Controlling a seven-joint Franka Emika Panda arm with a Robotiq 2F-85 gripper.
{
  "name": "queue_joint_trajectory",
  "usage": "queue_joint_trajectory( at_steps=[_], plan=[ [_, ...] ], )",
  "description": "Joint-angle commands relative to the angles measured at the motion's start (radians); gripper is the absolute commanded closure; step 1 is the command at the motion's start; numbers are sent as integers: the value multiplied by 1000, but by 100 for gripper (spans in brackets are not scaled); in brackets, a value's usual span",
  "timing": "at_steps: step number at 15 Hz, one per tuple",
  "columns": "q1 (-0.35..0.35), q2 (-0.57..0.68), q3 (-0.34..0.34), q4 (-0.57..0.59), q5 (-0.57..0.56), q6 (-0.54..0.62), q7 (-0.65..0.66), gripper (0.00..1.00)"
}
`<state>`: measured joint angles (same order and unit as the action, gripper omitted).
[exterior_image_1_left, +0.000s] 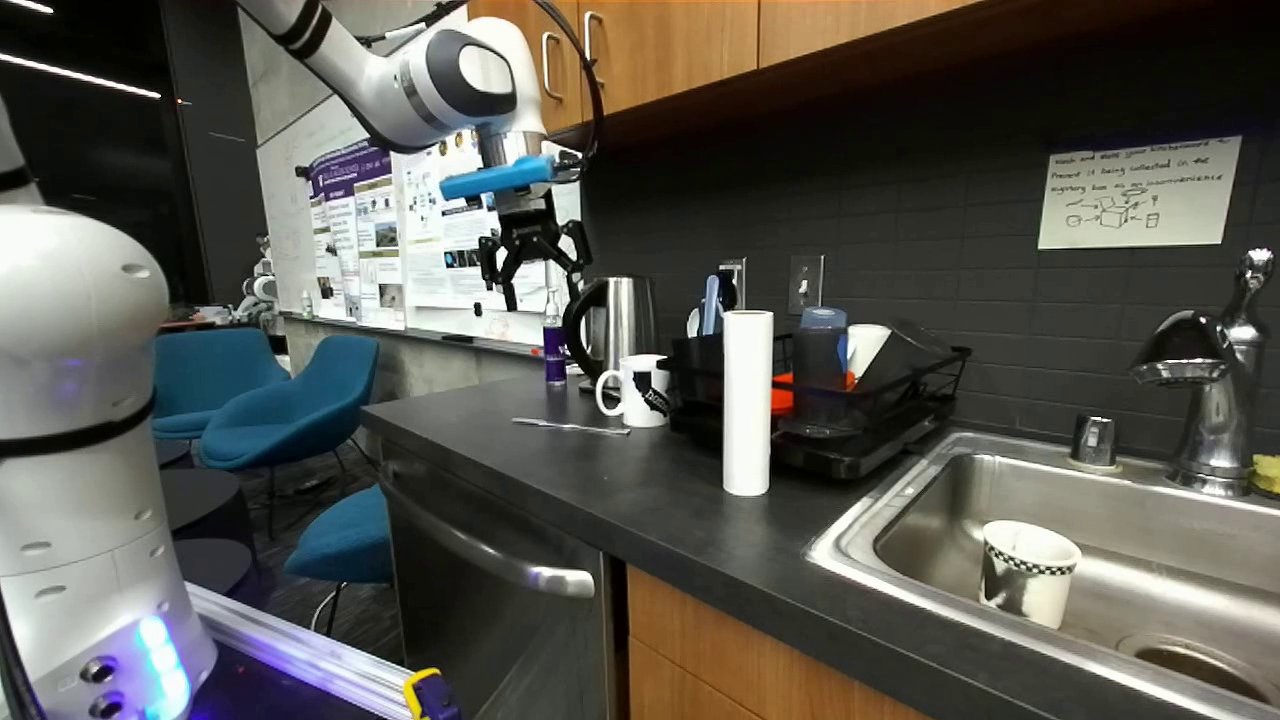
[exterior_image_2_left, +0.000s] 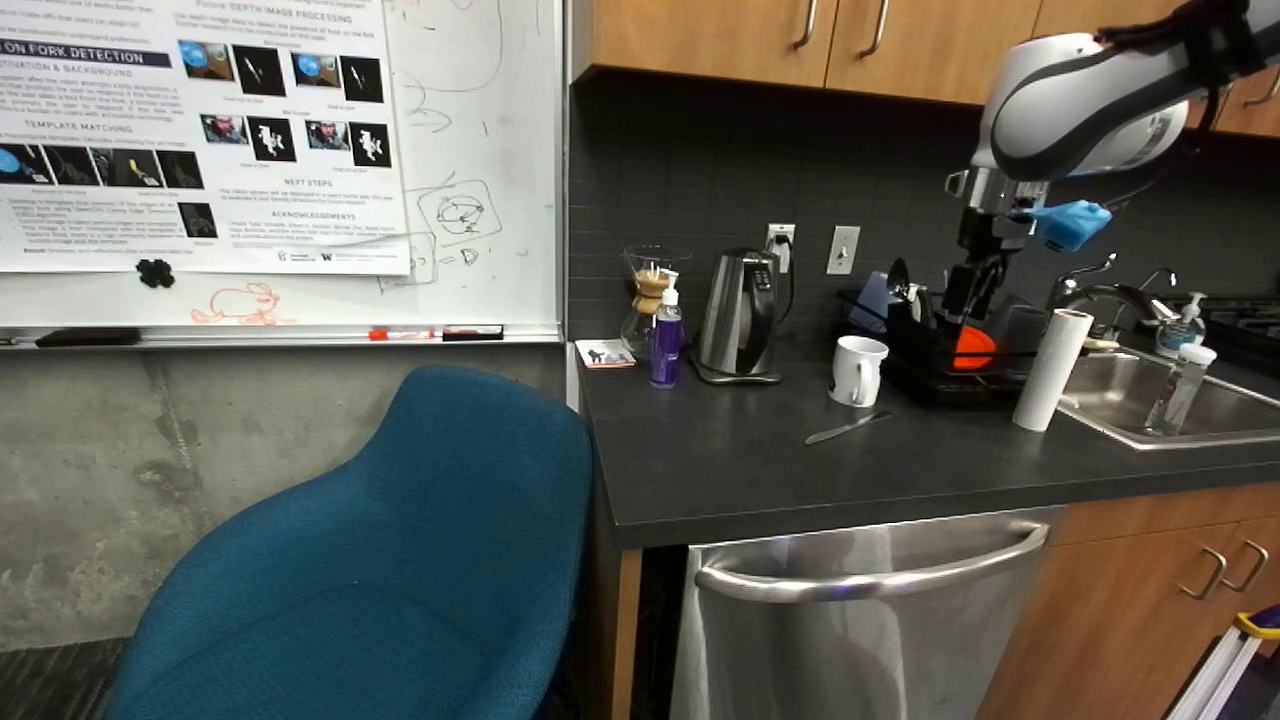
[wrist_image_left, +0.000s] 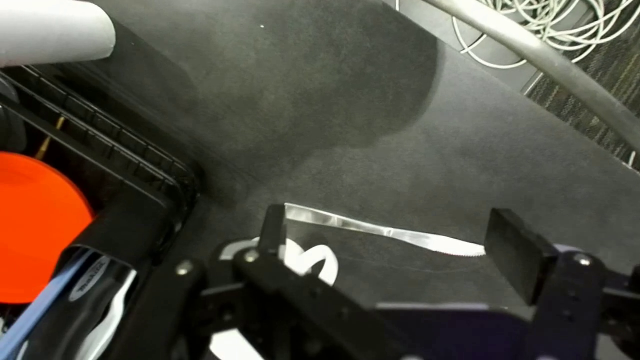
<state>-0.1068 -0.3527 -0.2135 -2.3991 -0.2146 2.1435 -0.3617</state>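
My gripper (exterior_image_1_left: 543, 290) is open and empty, held in the air above the dark counter, fingers pointing down. It also shows side-on in an exterior view (exterior_image_2_left: 966, 298). In the wrist view its fingertips (wrist_image_left: 390, 237) are wide apart, and a silver table knife (wrist_image_left: 360, 225) appears across the gap, lying on the counter below. The knife shows in both exterior views (exterior_image_1_left: 570, 426) (exterior_image_2_left: 847, 428). A white mug (exterior_image_1_left: 640, 392) stands upright close to the knife; it shows in an exterior view (exterior_image_2_left: 857, 372) and is partly hidden by a finger in the wrist view (wrist_image_left: 327, 262).
A black dish rack (exterior_image_1_left: 850, 460) holds an orange plate (wrist_image_left: 40, 230) and utensils. A white cylinder (exterior_image_1_left: 748, 400) stands before it. A steel kettle (exterior_image_2_left: 738, 315) and purple bottle (exterior_image_2_left: 667, 340) stand at the back. The sink (exterior_image_1_left: 850, 545) holds a cup (exterior_image_1_left: 1030, 580). Cabinets (exterior_image_1_left: 660, 45) hang overhead.
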Motion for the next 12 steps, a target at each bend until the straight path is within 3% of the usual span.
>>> queue_joint_trajectory(
  at_steps=[1,7,12],
  plan=[
    [-44,24,0,46,-12,36,74,0],
    [-120,59,-4,84,-20,154,245,0],
    [-187,121,18,131,-78,277,485,0]
  ],
)
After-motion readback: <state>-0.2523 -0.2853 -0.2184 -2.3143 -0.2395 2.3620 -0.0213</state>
